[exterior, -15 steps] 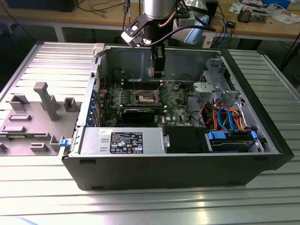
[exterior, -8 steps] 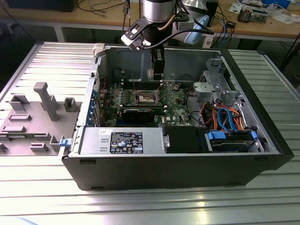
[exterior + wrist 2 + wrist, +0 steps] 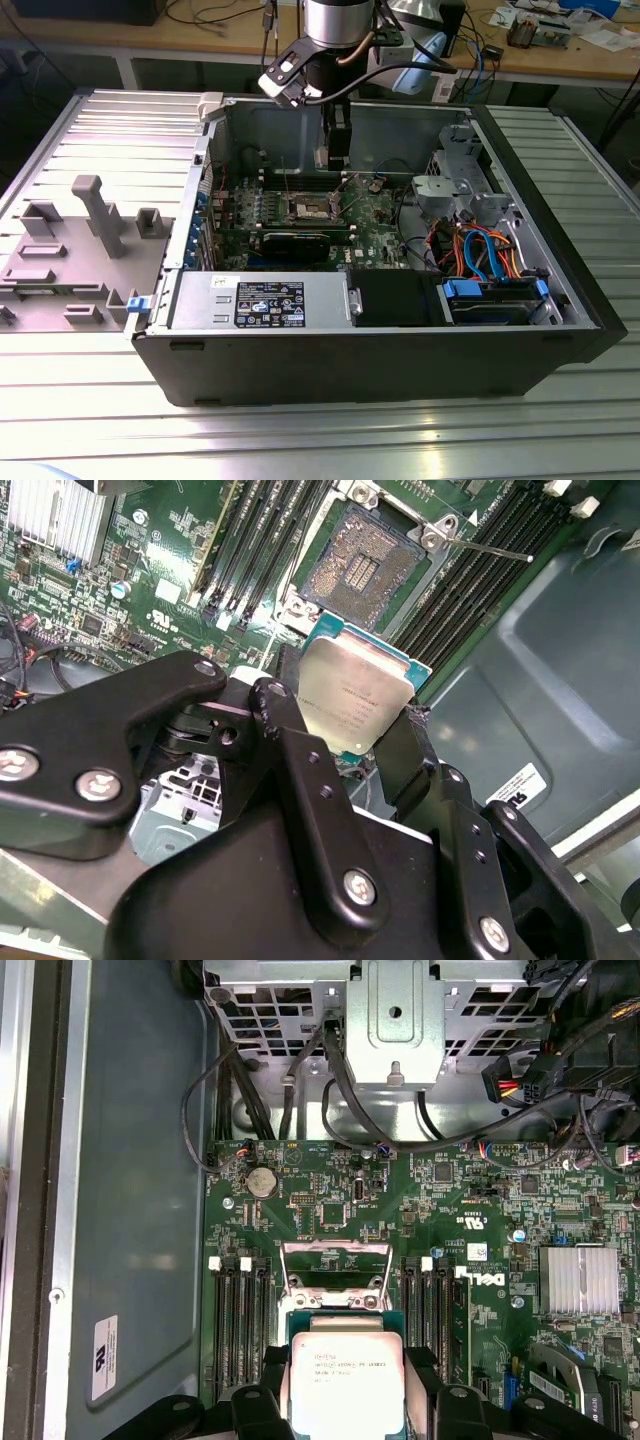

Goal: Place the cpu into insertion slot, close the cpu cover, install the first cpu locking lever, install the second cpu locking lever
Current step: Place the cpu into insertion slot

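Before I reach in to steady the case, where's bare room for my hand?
Free: the bare grey case panel beside the motherboard, and the table before the case. Crowded: the cables, and around the gripper holding the chip.

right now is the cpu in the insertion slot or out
Out: the end effector grips the cpu; the insertion slot lies bare.

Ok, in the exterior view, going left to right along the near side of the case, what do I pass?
Grey moulded fixture → silver power supply → black bay → blue drive cage.
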Controlling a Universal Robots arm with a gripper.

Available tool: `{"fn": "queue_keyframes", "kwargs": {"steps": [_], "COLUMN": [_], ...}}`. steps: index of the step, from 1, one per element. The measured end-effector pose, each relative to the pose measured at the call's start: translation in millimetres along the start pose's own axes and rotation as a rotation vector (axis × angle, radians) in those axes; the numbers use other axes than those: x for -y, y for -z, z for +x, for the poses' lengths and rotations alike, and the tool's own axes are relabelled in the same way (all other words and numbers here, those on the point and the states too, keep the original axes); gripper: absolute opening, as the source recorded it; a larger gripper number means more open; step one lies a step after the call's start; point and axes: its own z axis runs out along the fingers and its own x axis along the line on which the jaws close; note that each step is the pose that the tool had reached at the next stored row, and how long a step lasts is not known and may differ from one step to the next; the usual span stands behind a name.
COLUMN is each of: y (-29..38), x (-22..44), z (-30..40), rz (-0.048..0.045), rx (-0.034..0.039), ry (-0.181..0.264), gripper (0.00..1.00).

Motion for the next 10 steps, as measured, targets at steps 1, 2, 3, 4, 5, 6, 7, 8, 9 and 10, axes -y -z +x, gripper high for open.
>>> {"fn": "queue_keyframes", "kwargs": {"steps": [1, 2, 3, 4, 5, 6, 7, 8, 9, 10], "y": [0.0, 0.0, 0.1, 0.0, -0.4, -2.8, -4.9, -6.8, -10.0, -12.8], "x": [0.0, 0.0, 0.6, 1.6, 5.1, 8.6, 9.5, 9.8, 10.1, 10.3], "z": [0.0, 0.0, 0.1, 0.0, 0.1, 0.0, 0.0, 0.0, -0.1, -0.2], "rz": [0.0000, 0.0000, -0.0001, -0.0001, -0.0002, -0.0001, -0.0002, -0.0001, -0.0001, -0.0002], "rx": [0.0001, 0.0001, 0.0002, -0.0001, -0.0001, 0.0003, 0.0004, 0.0005, 0.0008, 0.0010], "ry": [0.000, 0.000, 0.000, 0.000, -0.001, -0.004, -0.005, -0.006, -0.009, -0.012], "gripper": [0.54, 0.54, 0.54, 0.54, 0.54, 0.54, 0.54, 0.54, 0.54, 0.54]}}
